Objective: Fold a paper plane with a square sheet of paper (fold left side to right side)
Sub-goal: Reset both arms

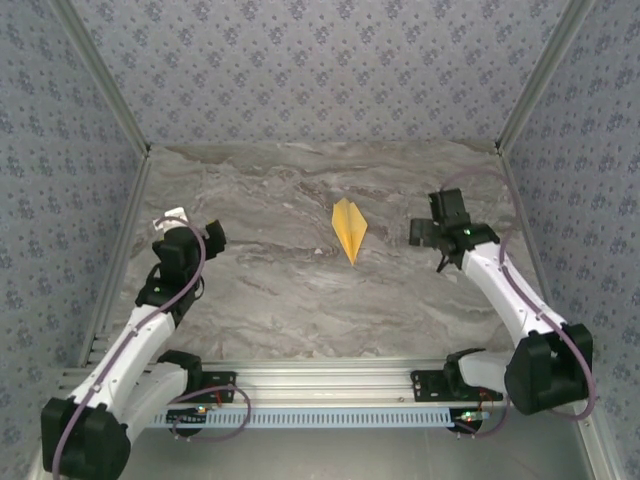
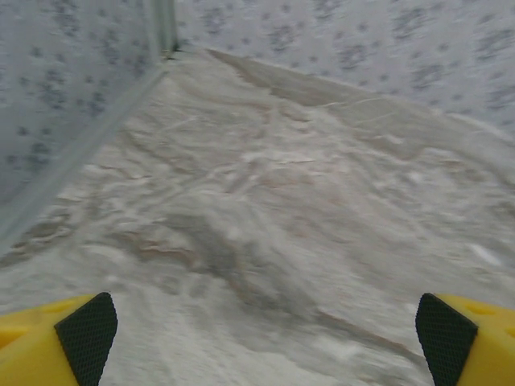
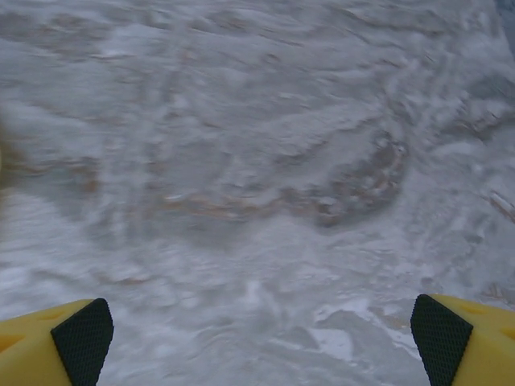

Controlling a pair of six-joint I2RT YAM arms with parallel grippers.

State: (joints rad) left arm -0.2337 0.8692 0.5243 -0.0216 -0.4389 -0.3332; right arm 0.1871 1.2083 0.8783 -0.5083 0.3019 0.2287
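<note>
The paper plane [image 1: 349, 229] lies flat on the marbled counter [image 1: 260, 290], with nothing touching it. Well to the plane's left hovers the left pincer [image 2: 264, 331], its fingers spread wide over bare counter. The right pincer [image 3: 261, 334], nearer on the plane's right, is likewise spread and holds nothing.

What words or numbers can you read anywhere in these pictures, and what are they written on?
None: no word, number, brand or sign can be read.
The paper plane is plain yellow, with no writing.
The walls carry only a repeating flowery pattern.
The table is bare marbled grey.
The pale blue strip along the front rail has tiny marks, too small to read.
</note>
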